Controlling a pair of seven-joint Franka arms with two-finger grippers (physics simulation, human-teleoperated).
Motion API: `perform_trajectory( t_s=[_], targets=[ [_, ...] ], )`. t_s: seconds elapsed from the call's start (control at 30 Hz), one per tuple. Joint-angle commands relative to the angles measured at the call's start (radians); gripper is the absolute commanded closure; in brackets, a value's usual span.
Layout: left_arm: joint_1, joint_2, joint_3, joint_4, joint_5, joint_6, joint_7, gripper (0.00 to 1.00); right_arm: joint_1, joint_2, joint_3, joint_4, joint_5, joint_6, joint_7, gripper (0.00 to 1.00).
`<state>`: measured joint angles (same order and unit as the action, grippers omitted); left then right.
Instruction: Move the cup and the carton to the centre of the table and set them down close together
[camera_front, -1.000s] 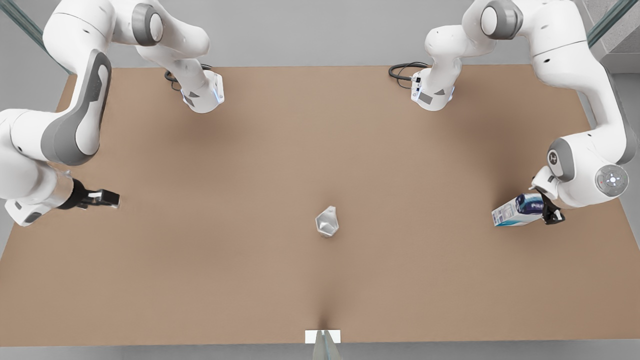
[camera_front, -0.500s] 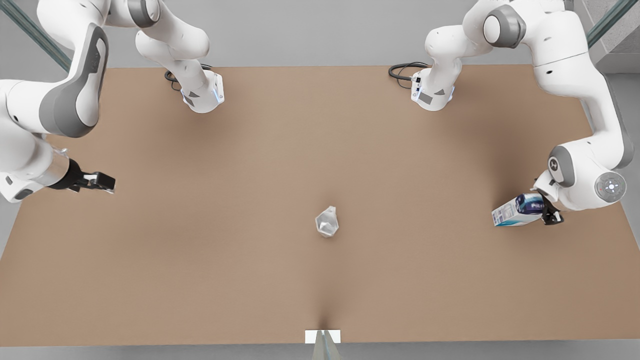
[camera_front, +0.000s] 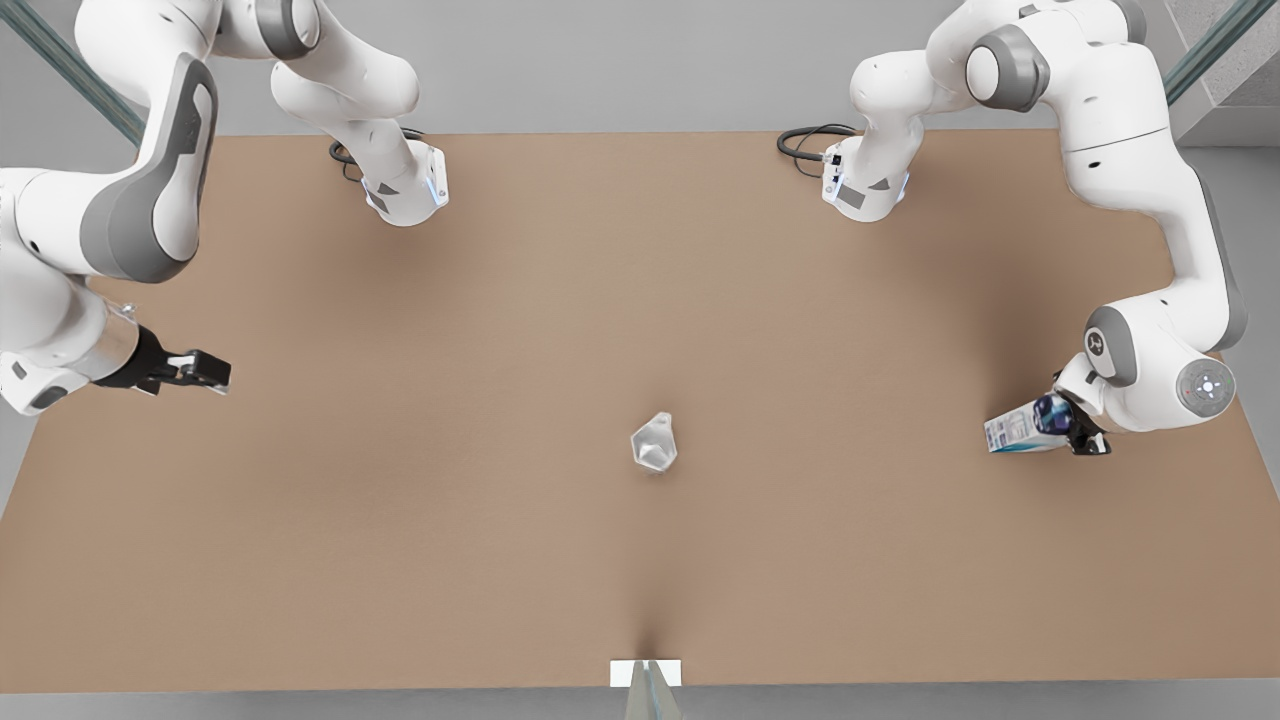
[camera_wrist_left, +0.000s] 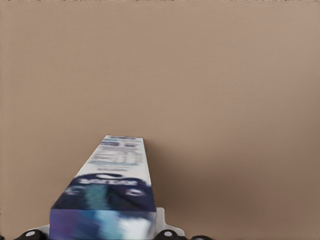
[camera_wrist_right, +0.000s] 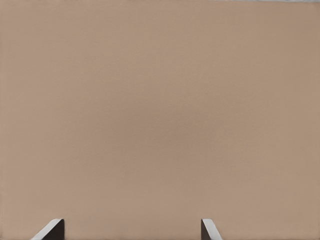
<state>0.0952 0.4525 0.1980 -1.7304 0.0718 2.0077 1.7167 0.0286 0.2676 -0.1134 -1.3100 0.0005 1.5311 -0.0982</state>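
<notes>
The cup (camera_front: 654, 444) stands near the middle of the table (camera_front: 500, 560). Far off it toward the front view's right, my left gripper (camera_front: 1078, 428) clamps the carton (camera_front: 1015, 433). Opposite, my right gripper (camera_front: 205, 371) hovers, fingers (camera_wrist_right: 50, 230) spread wide.

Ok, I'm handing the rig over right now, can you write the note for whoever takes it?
Left gripper, at the front view's right: jaws shut on the carton, near the table edge.
Right gripper, at the front view's left: jaws open, nothing between them, over bare table; this arm waits.
The cup sits alone near the table's centre, touched by neither gripper.
Done: the cup looks placed; the carton is gripped.
Left: carry the carton to the centre, set it down close beside the cup, release.
</notes>
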Motion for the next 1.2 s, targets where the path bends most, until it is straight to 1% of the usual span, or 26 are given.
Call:
perform_trajectory(
  t_s=[0.0, 0.2, 0.3, 0.33, 0.4, 0.43, 0.47, 0.53, 0.57, 0.67, 0.7, 0.73, 0.8, 0.83, 0.97, 1.13, 1.17],
  targets=[
    [0.000, 0.000, 0.000, 0.000, -0.007, -0.001, 0.000, 0.31, -0.001, 0.001, 0.000, 0.002, -0.002, 0.011, -0.002, 0.00],
    [-0.011, -0.040, -0.012, 0.006, -0.009, -0.014, -0.114, 0.31, -0.003, 0.001, 0.000, 0.015, -0.004, 0.037, 0.002, 0.00],
    [-0.017, -0.064, -0.058, 0.041, -0.027, -0.066, -0.216, 0.31, -0.009, -0.001, 0.000, 0.015, -0.007, 0.041, 0.008, 0.00],
    [-0.017, -0.067, -0.106, 0.086, -0.027, -0.110, -0.282, 0.31, -0.001, -0.008, 0.000, 0.015, -0.027, 0.035, 0.002, 0.00],
    [-0.017, -0.101, -0.235, 0.092, -0.013, -0.150, -0.506, 0.31, -0.001, -0.008, 0.000, 0.015, -0.028, 0.037, 0.002, 0.00],
    [-0.051, -0.110, -0.279, 0.118, -0.009, -0.199, -0.630, 0.31, 0.000, -0.002, 0.000, 0.015, -0.027, 0.041, 0.002, 0.00],
    [-0.118, -0.112, -0.279, 0.152, -0.009, -0.248, -0.730, 0.31, 0.004, 0.001, 0.001, 0.015, -0.027, 0.043, 0.002, 0.00],
    [-0.265, -0.146, -0.287, 0.164, -0.012, -0.348, -0.976, 0.30, -0.001, -0.005, -0.002, 0.015, -0.030, 0.040, 0.000, 0.00],
    [-0.311, -0.161, -0.327, 0.170, -0.023, -0.388, -1.100, 0.30, 0.002, -0.002, 0.000, 0.014, -0.037, 0.041, 0.000, 0.00],
    [-0.313, -0.127, -0.541, 0.199, -0.024, -0.402, -1.437, 0.30, 0.024, -0.001, 0.001, 0.011, -0.053, 0.035, 0.000, 0.00],
    [-0.315, -0.101, -0.597, 0.216, -0.023, -0.397, -1.525, 0.30, 0.025, 0.007, 0.001, 0.011, -0.051, 0.040, 0.000, 0.00],
    [-0.334, -0.081, -0.624, 0.229, -0.024, -0.394, -1.585, 0.30, 0.017, 0.007, 0.001, 0.012, -0.031, 0.040, 0.006, 0.00],
    [-0.399, -0.003, -0.626, 0.316, -0.027, -0.391, -1.689, 0.30, 0.024, 0.005, 0.000, 0.011, -0.039, 0.040, 0.008, 0.00],
    [-0.436, 0.025, -0.626, 0.341, -0.033, -0.353, -1.743, 0.30, 0.024, 0.005, 0.000, 0.009, -0.039, 0.038, 0.008, 0.00],
    [-0.483, 0.091, -0.626, 0.345, -0.030, -0.261, -1.810, 0.29, 0.025, 0.007, 0.000, 0.011, -0.033, 0.040, 0.009, 0.00],
    [-0.486, 0.140, -0.623, 0.345, -0.021, -0.219, -1.809, 0.28, 0.027, 0.007, 0.001, 0.012, -0.031, 0.040, 0.009, 0.00],
    [-0.488, 0.147, -0.621, 0.344, -0.018, -0.199, -1.809, 0.20, 0.027, 0.007, 0.001, 0.011, -0.031, 0.040, 0.009, 0.00]
  ],
)
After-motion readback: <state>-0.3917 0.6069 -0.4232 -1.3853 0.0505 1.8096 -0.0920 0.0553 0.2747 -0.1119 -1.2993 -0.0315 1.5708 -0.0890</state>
